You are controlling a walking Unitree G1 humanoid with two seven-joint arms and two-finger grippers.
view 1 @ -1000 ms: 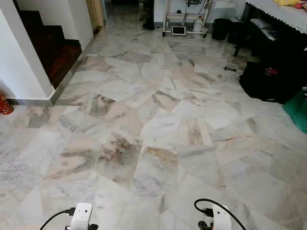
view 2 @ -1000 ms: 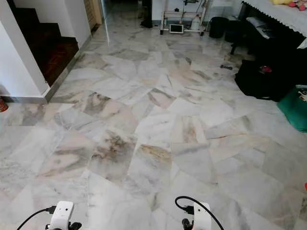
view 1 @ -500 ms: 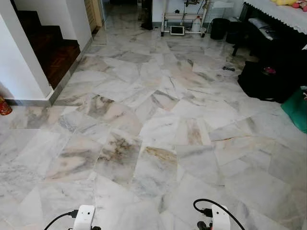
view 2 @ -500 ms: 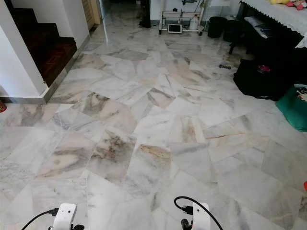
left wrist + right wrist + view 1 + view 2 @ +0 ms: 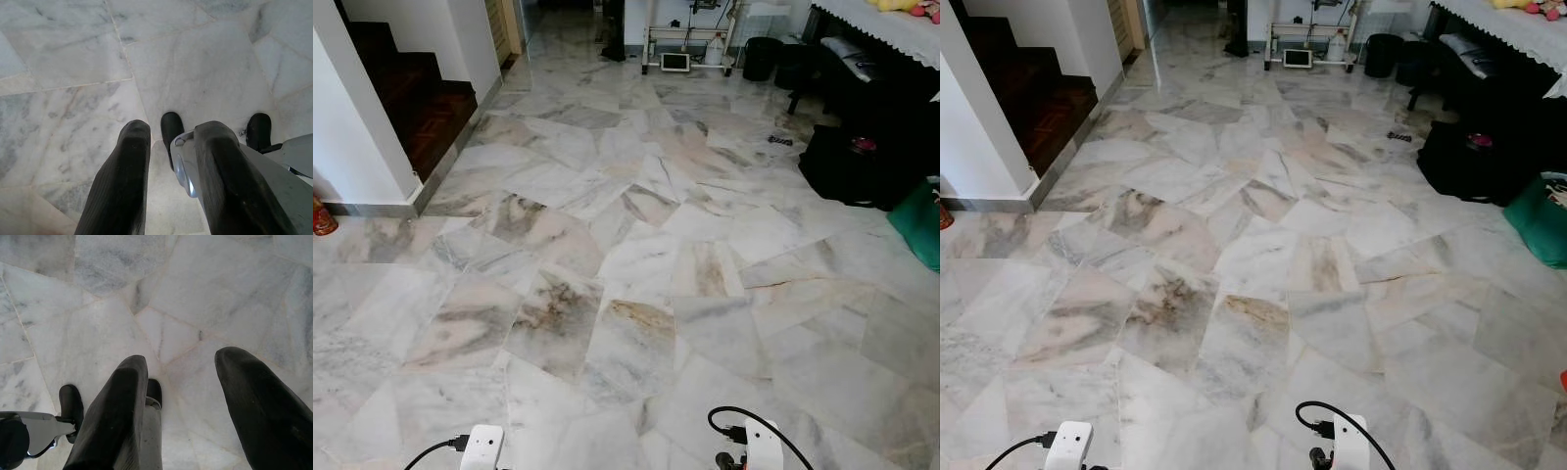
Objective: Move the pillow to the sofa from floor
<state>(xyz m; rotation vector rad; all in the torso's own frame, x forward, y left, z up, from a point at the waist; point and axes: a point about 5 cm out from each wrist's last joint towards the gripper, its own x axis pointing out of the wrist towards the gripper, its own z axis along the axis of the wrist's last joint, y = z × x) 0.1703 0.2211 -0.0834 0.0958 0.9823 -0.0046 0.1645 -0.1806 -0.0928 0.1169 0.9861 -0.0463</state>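
Pale marble floor (image 5: pixel 636 255) stretches ahead of me, and I see no pillow or sofa on it. Both arms hang low; their white wrists show at the bottom edge, the left wrist (image 5: pixel 482 446) and the right wrist (image 5: pixel 762 446). In the left wrist view my left gripper (image 5: pixel 173 134) points down at the tiles, its black fingers apart with nothing between them. In the right wrist view my right gripper (image 5: pixel 181 364) also hangs over bare floor, fingers spread wide and holding nothing.
Dark wooden stairs (image 5: pixel 421 98) and a white wall (image 5: pixel 357 127) stand at the left. A black bag (image 5: pixel 852 162), a green object (image 5: pixel 920 220) and a cloth-covered table (image 5: pixel 891 24) line the right. A metal cart (image 5: pixel 690 44) and a black bin (image 5: pixel 764 59) stand far ahead.
The view has hardly shifted, so the camera has barely moved. My left wrist has sunk lower at the bottom edge. Nothing on the floor has moved.
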